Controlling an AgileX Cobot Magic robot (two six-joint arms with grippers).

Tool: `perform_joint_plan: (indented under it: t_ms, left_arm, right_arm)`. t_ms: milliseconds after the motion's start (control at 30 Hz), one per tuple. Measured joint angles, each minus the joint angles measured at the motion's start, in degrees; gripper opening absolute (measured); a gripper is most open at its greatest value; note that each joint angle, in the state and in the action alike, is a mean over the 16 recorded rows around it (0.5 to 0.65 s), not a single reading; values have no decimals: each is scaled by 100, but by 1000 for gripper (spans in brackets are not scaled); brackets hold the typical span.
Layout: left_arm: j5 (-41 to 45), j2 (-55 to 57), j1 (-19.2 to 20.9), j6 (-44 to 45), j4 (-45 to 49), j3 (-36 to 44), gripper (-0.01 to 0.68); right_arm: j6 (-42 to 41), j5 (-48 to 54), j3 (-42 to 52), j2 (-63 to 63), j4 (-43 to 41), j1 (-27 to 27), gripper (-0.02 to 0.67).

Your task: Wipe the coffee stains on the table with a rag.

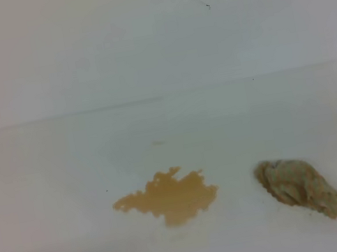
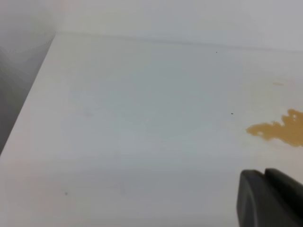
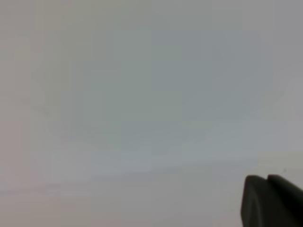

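Observation:
The coffee stains (image 1: 167, 197) form a flat tan-brown blotch with ragged edges on the white table (image 1: 66, 169), front middle. The rag (image 1: 298, 187) is a lumpy beige wad lying on the table to the right of the blotch, a short gap apart. Neither gripper shows in the exterior high view. My left gripper (image 2: 272, 201) shows only as a dark finger piece at the lower right of the left wrist view, above bare table, with the blotch's left end (image 2: 279, 128) beyond it. My right gripper (image 3: 272, 201) shows only as a dark finger piece over a blank pale surface.
A white wall rises behind the table's back edge (image 1: 163, 96). The table's left edge (image 2: 28, 104) drops off to a grey gap. A faint small tan spot (image 1: 157, 143) lies behind the blotch. Tiny dark specks dot the surface.

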Motion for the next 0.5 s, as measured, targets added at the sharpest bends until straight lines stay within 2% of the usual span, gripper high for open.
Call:
perform_joint_plan:
  t_ms: [200, 500]
  left_arm:
    - [0, 0, 0, 0, 0, 0, -3]
    - [0, 0, 0, 0, 0, 0, -3]
  right_arm:
    - [-286, 572, -684, 1254, 480, 1, -3]
    - [-2078, 1602, -1364, 2767, 1624, 24, 12]
